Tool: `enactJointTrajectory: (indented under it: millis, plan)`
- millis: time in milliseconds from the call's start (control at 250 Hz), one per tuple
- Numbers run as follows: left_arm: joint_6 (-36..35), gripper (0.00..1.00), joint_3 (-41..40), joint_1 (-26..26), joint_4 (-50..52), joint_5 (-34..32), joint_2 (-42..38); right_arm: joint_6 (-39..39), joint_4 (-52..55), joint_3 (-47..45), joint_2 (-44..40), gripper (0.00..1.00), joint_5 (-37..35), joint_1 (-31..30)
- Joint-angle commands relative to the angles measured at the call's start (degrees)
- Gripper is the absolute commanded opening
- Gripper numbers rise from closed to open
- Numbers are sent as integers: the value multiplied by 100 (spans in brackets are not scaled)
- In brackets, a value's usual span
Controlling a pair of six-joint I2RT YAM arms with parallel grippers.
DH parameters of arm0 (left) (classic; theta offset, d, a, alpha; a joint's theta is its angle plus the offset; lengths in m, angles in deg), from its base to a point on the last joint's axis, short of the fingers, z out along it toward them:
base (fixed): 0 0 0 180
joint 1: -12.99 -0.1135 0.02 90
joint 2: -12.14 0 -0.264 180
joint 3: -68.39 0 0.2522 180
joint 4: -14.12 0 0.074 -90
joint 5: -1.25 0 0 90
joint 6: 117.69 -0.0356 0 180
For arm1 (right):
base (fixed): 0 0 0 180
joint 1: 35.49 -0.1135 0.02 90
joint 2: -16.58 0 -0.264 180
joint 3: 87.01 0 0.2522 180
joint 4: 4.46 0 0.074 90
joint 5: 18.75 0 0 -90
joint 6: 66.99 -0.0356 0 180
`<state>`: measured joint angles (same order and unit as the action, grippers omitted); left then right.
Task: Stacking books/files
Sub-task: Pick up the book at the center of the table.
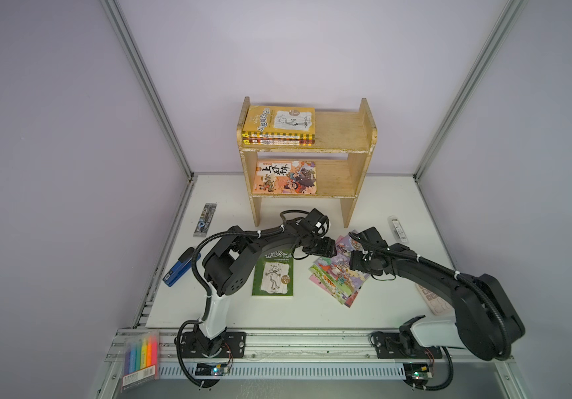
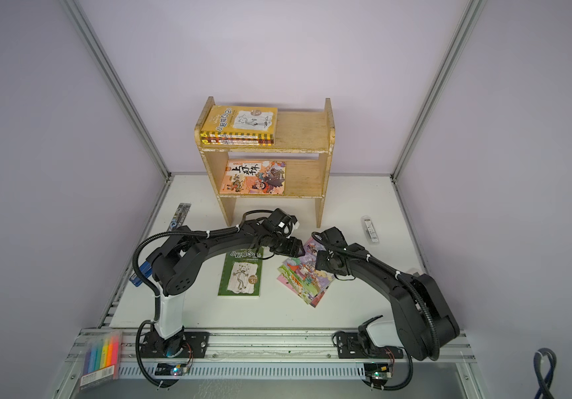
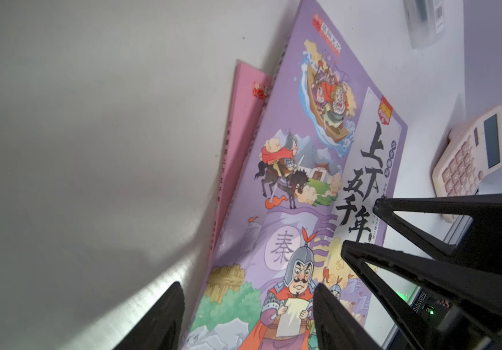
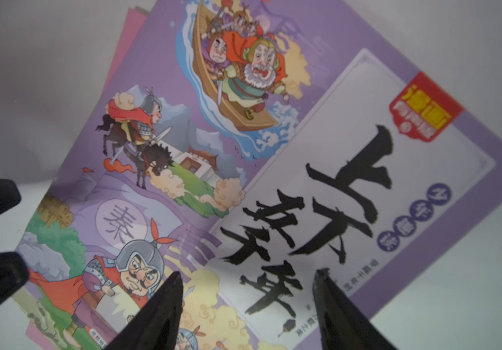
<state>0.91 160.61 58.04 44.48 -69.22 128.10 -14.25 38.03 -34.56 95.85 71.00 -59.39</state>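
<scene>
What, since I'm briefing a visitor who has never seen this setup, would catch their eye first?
The left tool and right tool, both open, meet at the purple cartoon book topping a fanned pile mid-table. Behind, a wooden shelf holds a stack topped by a yellow book above and an orange cartoon book below. A green book lies flat beside the pile.
</scene>
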Motion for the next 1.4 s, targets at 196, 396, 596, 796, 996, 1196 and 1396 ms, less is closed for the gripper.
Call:
enactJointTrajectory:
  millis: [196, 396, 596, 796, 996, 1196, 1396]
  plan:
    - [-129, 67, 232, 29, 174, 271, 241, -75, -652, -78, 379, 68, 260, 43]
    - [-145, 65, 203, 21, 169, 317, 242, -89, -807, -95, 647, 67, 347, 51]
    - [-149, 56, 201, 29, -94, 858, 191, -106, -875, -112, 753, 66, 320, 52]
    - [-92, 50, 204, 29, -339, 1211, 137, -155, -1027, -167, 878, 66, 371, 47]
    - [10, 48, 199, 29, -559, 1414, 220, -186, -1139, -191, 935, 66, 399, 56]
    - [169, 38, 280, 29, -764, 1574, 330, -202, -1192, -226, 948, 66, 403, 50]
    - [211, 19, 337, 29, -737, 1557, 365, -193, -1179, -222, 914, 66, 389, 50]
